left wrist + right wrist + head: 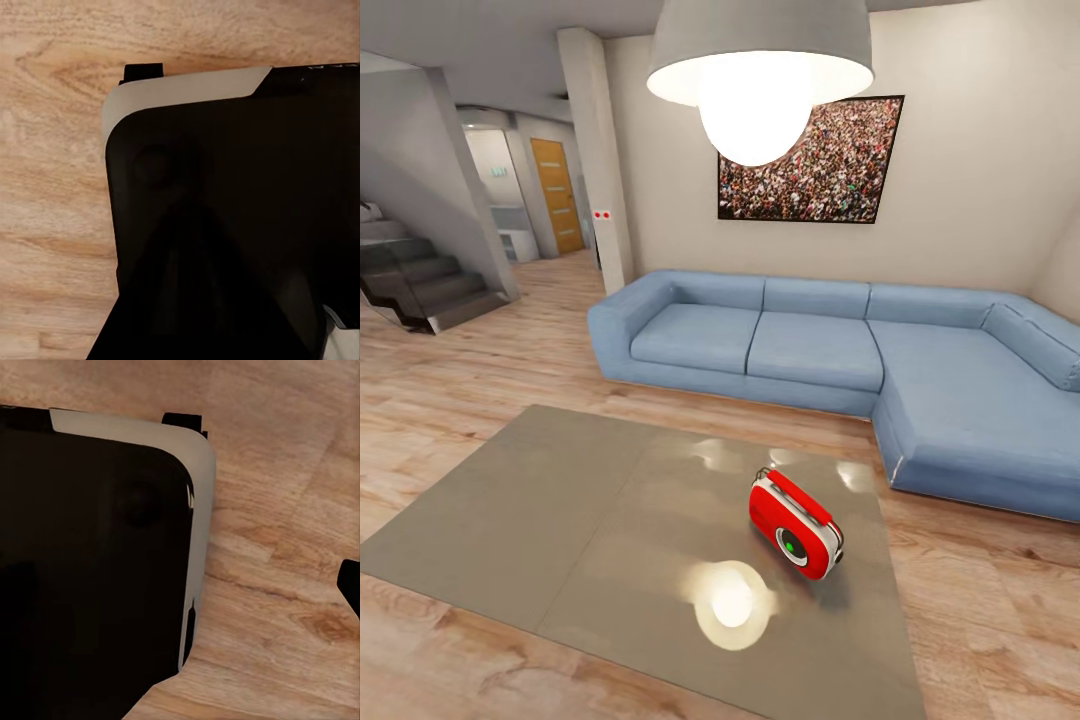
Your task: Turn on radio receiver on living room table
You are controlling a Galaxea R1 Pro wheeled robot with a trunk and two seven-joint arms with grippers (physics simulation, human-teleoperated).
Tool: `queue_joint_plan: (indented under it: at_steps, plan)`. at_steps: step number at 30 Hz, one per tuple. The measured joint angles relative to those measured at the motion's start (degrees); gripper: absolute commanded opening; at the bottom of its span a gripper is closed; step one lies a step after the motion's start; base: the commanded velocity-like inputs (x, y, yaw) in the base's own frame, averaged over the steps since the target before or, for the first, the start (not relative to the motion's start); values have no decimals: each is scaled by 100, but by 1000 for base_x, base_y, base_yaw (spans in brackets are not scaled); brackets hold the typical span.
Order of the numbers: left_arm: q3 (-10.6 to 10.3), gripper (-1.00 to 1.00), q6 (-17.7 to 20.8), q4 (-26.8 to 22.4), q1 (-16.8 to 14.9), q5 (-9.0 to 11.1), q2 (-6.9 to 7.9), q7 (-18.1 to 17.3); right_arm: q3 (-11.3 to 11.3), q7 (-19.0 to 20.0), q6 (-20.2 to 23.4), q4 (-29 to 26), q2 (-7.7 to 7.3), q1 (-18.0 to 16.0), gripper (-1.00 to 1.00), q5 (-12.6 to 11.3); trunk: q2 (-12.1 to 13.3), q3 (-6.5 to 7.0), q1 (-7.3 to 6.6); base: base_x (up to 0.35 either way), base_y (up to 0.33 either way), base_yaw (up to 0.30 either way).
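Lying tilted on the glossy table [560, 500], the red, white-banded radio receiver [796, 524] shows its green-centred dial; end effector states unclear.

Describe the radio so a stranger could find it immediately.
Start at the blue L-shaped sofa and look to the low grey table before it. The radio receiver lies on its right half. It is small and red, with a green-centred dial.

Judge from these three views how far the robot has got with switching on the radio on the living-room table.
Done: the robot has reached the living room; the radio receiver lies in front of it on the table, before the blue sofa. In hand: nothing yet; both wrist views look down at dark robot body over wood floor. Left: reach out and switch the radio on.
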Motion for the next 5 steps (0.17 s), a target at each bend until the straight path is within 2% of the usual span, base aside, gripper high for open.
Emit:
queue_joint_plan:
  at_steps: [5]
  plan:
    - [-1,-100,0,0,1,0,0,0,0,0,0,0,0,0,100,0,0,0,0,0,0,0]
